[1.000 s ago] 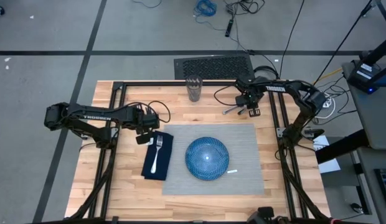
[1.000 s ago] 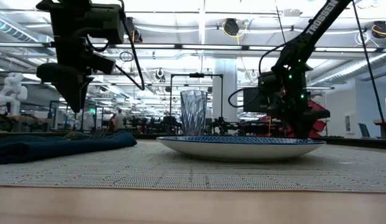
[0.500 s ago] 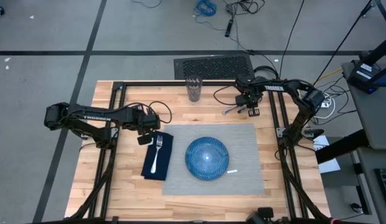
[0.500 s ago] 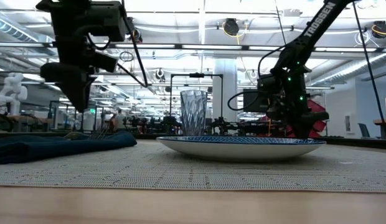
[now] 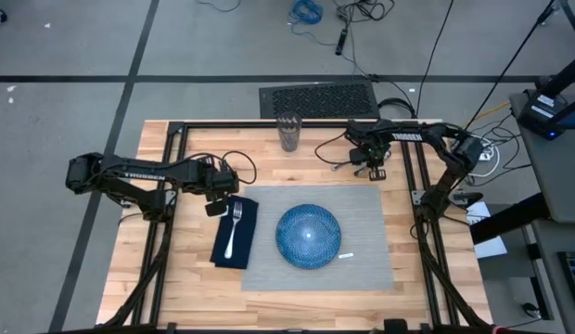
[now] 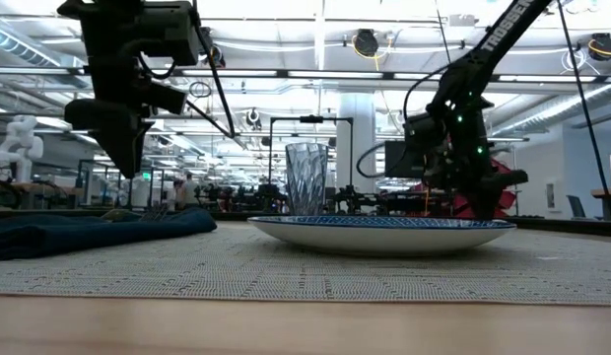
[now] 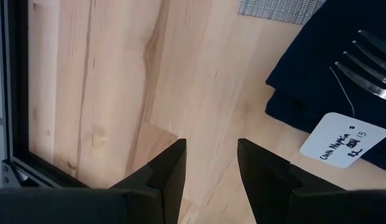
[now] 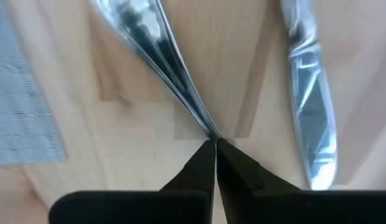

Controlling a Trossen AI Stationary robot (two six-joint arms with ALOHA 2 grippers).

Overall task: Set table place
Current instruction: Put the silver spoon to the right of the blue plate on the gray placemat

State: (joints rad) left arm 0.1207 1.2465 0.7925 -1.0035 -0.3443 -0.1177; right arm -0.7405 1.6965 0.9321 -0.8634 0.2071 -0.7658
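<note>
Steel spoon (image 8: 152,46) pinched at its handle by the closed right gripper (image 8: 213,144), a knife (image 8: 308,106) beside it, with the grey placemat (image 5: 371,243) just nearer the robot; left gripper (image 7: 210,163) part open, empty, beside the napkin (image 7: 333,74).

table (image 5: 176,278): light butcher-block wood planks, thin black frame
placemat (image 5: 371,250): grey, fine woven texture
plate (image 5: 308,236): blue, patterned with fine lighter lines
napkin (image 5: 241,249): navy blue, with a white handwritten tag (image 7: 342,140)
fork (image 5: 234,227): shiny silver
spoon (image 8: 143,37): polished silver
knife (image 8: 308,93): polished silver
glass (image 6: 306,177): clear, faceted ridges
arms: dark
</note>
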